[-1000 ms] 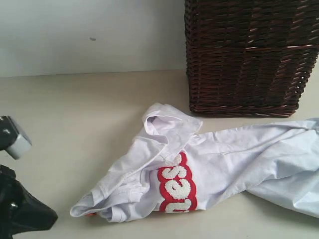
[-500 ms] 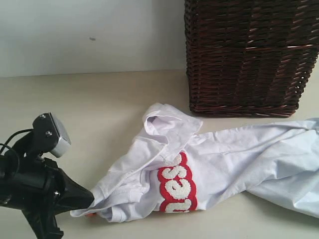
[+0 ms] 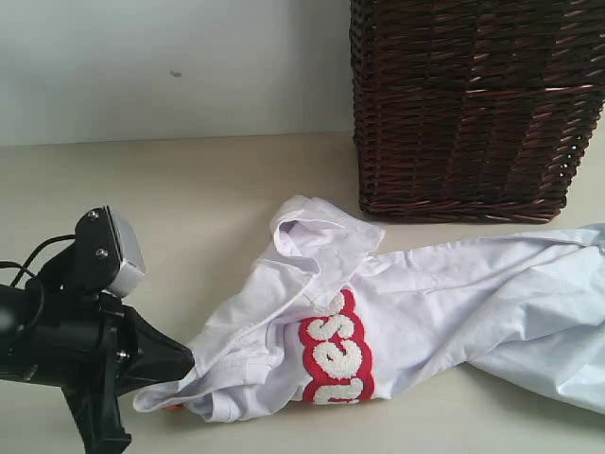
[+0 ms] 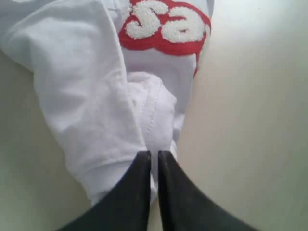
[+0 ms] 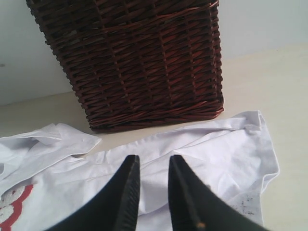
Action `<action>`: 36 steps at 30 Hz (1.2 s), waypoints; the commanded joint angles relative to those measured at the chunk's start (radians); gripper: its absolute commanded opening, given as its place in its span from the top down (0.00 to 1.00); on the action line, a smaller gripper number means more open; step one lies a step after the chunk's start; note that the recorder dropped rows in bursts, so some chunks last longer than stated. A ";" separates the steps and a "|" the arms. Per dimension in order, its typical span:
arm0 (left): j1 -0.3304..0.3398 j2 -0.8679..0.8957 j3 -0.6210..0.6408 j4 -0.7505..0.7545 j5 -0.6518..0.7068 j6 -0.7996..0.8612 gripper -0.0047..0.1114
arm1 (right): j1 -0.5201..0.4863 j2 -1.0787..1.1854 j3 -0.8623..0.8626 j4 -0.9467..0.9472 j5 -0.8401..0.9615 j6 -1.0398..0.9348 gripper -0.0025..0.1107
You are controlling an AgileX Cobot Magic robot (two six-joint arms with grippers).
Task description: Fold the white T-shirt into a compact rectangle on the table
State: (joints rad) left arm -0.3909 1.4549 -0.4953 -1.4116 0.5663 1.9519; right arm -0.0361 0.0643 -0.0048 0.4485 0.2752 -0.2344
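The white T-shirt [image 3: 425,293] lies crumpled across the table [image 3: 170,199], its red-outlined lettering [image 3: 336,359] bunched near the front. My left gripper [image 3: 189,361] points at the shirt's lower left corner. In the left wrist view, the left gripper [image 4: 154,153] has its black jaws nearly together with a thin slit, the tips above a folded hem of the shirt [image 4: 91,86]. Nothing shows pinched between them. My right gripper [image 5: 154,158] hangs above the shirt's [image 5: 202,154] spread right part, jaws apart and empty. The exterior view does not show it.
A tall dark brown wicker basket [image 3: 473,104] stands at the back right, close behind the shirt; it also shows in the right wrist view [image 5: 139,57]. A pale wall rises behind the table. Bare tabletop lies to the left and at the far back.
My left arm has come in from the lower left edge and moved right until its tip is above the shirt's left corner. The shirt has not shifted.
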 commanded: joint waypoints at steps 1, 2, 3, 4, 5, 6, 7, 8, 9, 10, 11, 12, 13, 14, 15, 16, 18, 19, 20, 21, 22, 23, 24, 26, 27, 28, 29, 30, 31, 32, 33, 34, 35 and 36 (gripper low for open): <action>-0.006 0.004 -0.005 0.102 -0.008 0.037 0.69 | 0.001 0.002 0.005 0.001 -0.001 0.001 0.77; -0.006 0.004 -0.005 0.104 -0.009 0.046 0.64 | 0.001 0.002 0.005 0.001 -0.001 0.001 0.77; -0.006 0.004 -0.005 0.102 -0.011 0.072 0.59 | 0.001 0.002 0.005 0.001 -0.001 0.001 0.77; -0.006 0.007 -0.005 0.091 -0.011 0.119 0.55 | 0.001 0.002 0.005 0.001 -0.001 0.001 0.77; -0.006 0.009 -0.005 0.080 -0.011 0.146 0.52 | 0.001 0.002 0.005 0.001 -0.001 0.001 0.77; -0.006 0.014 -0.005 0.074 -0.011 0.146 0.50 | 0.001 0.002 0.005 0.001 -0.001 0.001 0.77; -0.006 0.025 -0.005 0.074 -0.011 0.146 0.50 | 0.001 0.002 0.005 0.001 0.001 0.001 0.77; -0.006 0.035 -0.005 0.079 -0.014 0.146 0.49 | 0.001 0.002 0.005 0.001 0.001 0.001 0.77; -0.006 0.052 -0.005 0.079 -0.014 0.146 0.50 | 0.001 0.002 0.005 0.001 0.001 0.001 0.77; -0.006 0.075 -0.005 0.069 -0.018 0.146 0.50 | 0.001 0.002 0.005 0.001 0.001 0.001 0.77; -0.006 0.100 -0.009 0.057 -0.026 0.146 0.50 | 0.001 0.002 0.005 0.001 0.001 0.001 0.77; -0.006 0.127 -0.015 0.035 -0.042 0.146 0.50 | 0.001 0.002 0.005 0.001 0.001 0.001 0.77; -0.006 0.152 -0.025 0.004 -0.068 0.146 0.51 | 0.001 0.002 0.005 0.001 0.001 0.001 0.77; -0.006 0.172 -0.035 -0.027 -0.093 0.146 0.54 | 0.001 0.002 0.005 0.001 0.001 0.001 0.77; -0.006 0.197 -0.054 -0.055 -0.127 0.146 0.59 | 0.001 0.002 0.005 0.001 0.001 0.001 0.77; -0.006 0.210 -0.068 -0.073 -0.145 0.146 0.63 | 0.001 0.002 0.005 0.001 0.001 0.001 0.77; -0.006 0.229 -0.099 -0.076 -0.160 0.146 0.75 | 0.001 0.002 0.005 0.001 0.001 0.001 0.77; -0.006 0.231 -0.110 -0.076 -0.160 0.146 0.80 | 0.001 0.002 0.005 0.001 0.001 0.001 0.77; -0.006 0.231 -0.115 -0.076 -0.160 0.146 0.87 | 0.001 0.002 0.005 0.001 0.001 0.001 0.77; -0.006 0.231 -0.120 -0.076 -0.160 0.136 0.94 | 0.001 0.002 0.005 0.001 0.001 0.001 0.77; -0.006 0.225 -0.122 -0.076 -0.160 0.133 0.96 | 0.001 0.002 0.005 0.001 0.001 0.001 0.77; -0.006 0.217 -0.125 -0.076 -0.163 0.133 0.96 | 0.001 0.002 0.005 0.001 0.001 0.001 0.77; -0.006 0.204 -0.125 -0.076 -0.170 0.123 0.96 | 0.001 0.002 0.005 0.001 0.001 0.001 0.77; -0.006 0.167 -0.127 -0.085 -0.193 0.087 0.96 | 0.001 0.002 0.005 0.001 0.001 0.001 0.77; -0.006 0.144 -0.132 -0.092 -0.208 0.086 0.96 | 0.001 0.002 0.005 0.001 0.001 0.001 0.77; -0.006 0.129 -0.145 -0.095 -0.221 0.086 0.96 | 0.001 0.002 0.005 0.001 0.001 0.001 0.77; -0.006 0.117 -0.163 -0.095 -0.238 0.086 0.96 | 0.001 0.002 0.005 0.001 0.001 0.001 0.77; -0.006 0.115 -0.184 -0.092 -0.250 0.086 0.96 | 0.001 0.002 0.005 0.001 0.001 0.001 0.77; -0.006 0.115 -0.203 -0.092 -0.255 0.086 0.96 | 0.001 0.002 0.005 0.001 0.001 0.001 0.77; -0.006 0.123 -0.225 -0.092 -0.258 0.086 0.96 | 0.001 0.002 0.005 0.001 0.001 0.001 0.77; -0.006 0.134 -0.246 -0.092 -0.249 0.086 0.96 | 0.001 0.002 0.005 0.001 0.001 0.001 0.77; -0.006 0.150 -0.263 -0.092 -0.238 0.086 0.96 | 0.001 0.002 0.005 0.001 0.001 0.001 0.77; -0.006 0.171 -0.282 -0.092 -0.219 0.084 0.96 | 0.001 0.002 0.005 0.001 0.001 0.001 0.77; -0.006 0.196 -0.302 -0.095 -0.202 0.075 0.96 | 0.001 0.002 0.005 0.001 0.001 0.001 0.77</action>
State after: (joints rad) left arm -0.3927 1.6066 -0.7520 -1.4914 0.3340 2.0475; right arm -0.0361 0.0643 -0.0048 0.4485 0.2752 -0.2326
